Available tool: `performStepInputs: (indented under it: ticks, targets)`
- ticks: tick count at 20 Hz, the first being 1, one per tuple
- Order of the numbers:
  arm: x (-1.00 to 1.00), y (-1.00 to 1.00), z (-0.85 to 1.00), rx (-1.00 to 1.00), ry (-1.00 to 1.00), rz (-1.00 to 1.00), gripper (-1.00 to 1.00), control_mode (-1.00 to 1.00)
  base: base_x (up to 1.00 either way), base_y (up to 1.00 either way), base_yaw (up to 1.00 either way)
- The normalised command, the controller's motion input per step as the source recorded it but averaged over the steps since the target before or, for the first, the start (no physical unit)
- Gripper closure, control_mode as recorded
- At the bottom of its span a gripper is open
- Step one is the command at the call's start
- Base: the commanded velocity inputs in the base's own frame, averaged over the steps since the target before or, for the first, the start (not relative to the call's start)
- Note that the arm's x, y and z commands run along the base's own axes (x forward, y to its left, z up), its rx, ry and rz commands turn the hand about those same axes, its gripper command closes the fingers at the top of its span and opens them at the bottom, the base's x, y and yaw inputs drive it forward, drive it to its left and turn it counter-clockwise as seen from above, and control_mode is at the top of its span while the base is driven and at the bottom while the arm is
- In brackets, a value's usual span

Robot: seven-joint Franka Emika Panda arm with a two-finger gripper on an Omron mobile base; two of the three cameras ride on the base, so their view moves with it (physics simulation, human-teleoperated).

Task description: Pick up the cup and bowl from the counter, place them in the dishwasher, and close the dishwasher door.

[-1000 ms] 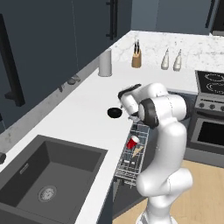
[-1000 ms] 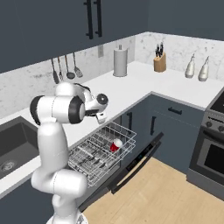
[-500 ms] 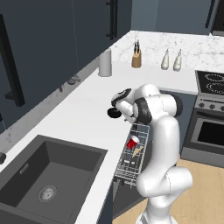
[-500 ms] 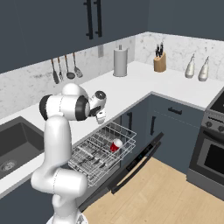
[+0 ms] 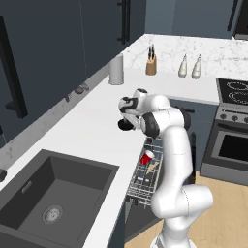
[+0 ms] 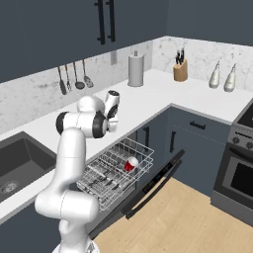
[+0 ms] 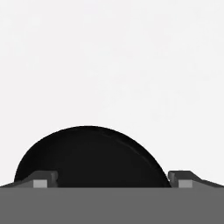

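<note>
White marbled counter point(image 5: 92, 126) in dark kitchen. Black bowl point(image 7: 89, 157) near counter's front edge, gripper point(image 7: 111, 180) over it, fingers spread wide either side of the bowl's right rim. Red cup point(image 6: 131, 163) in dishwasher rack point(image 6: 116, 170).

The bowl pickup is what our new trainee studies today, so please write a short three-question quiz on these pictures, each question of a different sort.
1. True or false: the cup lies in the pulled-out wire rack of the dishwasher.
2. Multiple choice: in the hand view, the bowl sits A) with its right rim between the two finger tips, which stand apart on either side of it; B) far off to one side; C) on top of the sink.
3. Fill in: the dishwasher door is ____.

Key: 1 true. 2 A; the gripper is open around the right rim of the bowl, which rests on the counter. 3 open, folded down.
</note>
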Motion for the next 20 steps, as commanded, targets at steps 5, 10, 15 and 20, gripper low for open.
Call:
performStepInputs:
  ticks: [5,10,15,20]
  targets:
    - [-0.29,0.05,-0.48,-0.06,0.11,0.0,1.0,-1.0,0.0,0.0,0.0]
    - [-0.7,-0.15,-0.24,-0.01,0.0,-0.04,1.0,-1.0,0.0,0.0,0.0]
    - [-1.0,-0.49,-0.01,0.0,-0.05,-0.1,1.0,-1.0,0.0,0.0,0.0]
    - [-1.0,-0.89,0.0,0.02,-0.08,-0.14,1.0,-1.0,0.0,0.0,0.0]
